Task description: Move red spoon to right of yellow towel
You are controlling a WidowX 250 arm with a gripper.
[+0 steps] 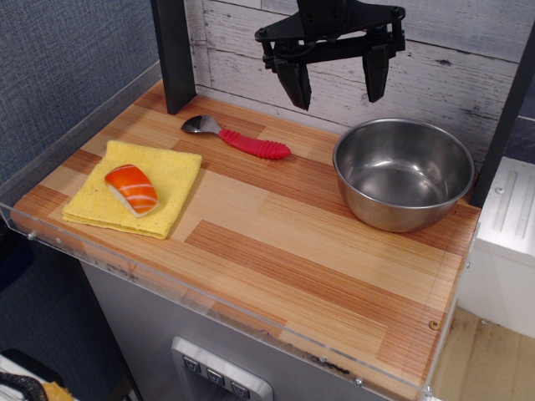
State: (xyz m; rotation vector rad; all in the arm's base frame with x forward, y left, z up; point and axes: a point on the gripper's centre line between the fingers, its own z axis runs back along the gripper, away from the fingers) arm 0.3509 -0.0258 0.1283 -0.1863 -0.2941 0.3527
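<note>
While the black gripper (338,82) hangs in the air above the back of the wooden counter (276,251), its two dark fingers (295,83) stand spread wide with nothing between them. Landmark for all positions: the steel bowl (404,173). Gripper sits above and just left of the bowl's far rim, clear of it, against the whitewashed plank wall (451,50). Red spoon (238,137) lies flat on the counter to the left of the bowl, near the back edge; thick ribbed red handle points toward the bowl, shiny silver spoon bowl points away, toward a dark upright post (175,54) further left. Gripper is up and to the right of the spoon, not touching it. Yellow towel (171,171) lies well left of the bowl and forward of the spoon, a flat folded square of soft cloth, close beside the spoon but apart from it. On the towel rests an orange-and-white sushi piece (131,189), glossy, rounded, striped. Open counter between towel and bowl shows bare striped wood. Bowl is round, deep, polished metal, standing upright at the counter's right end. Clear plastic lip (209,309) runs along the counter's front edge.
</note>
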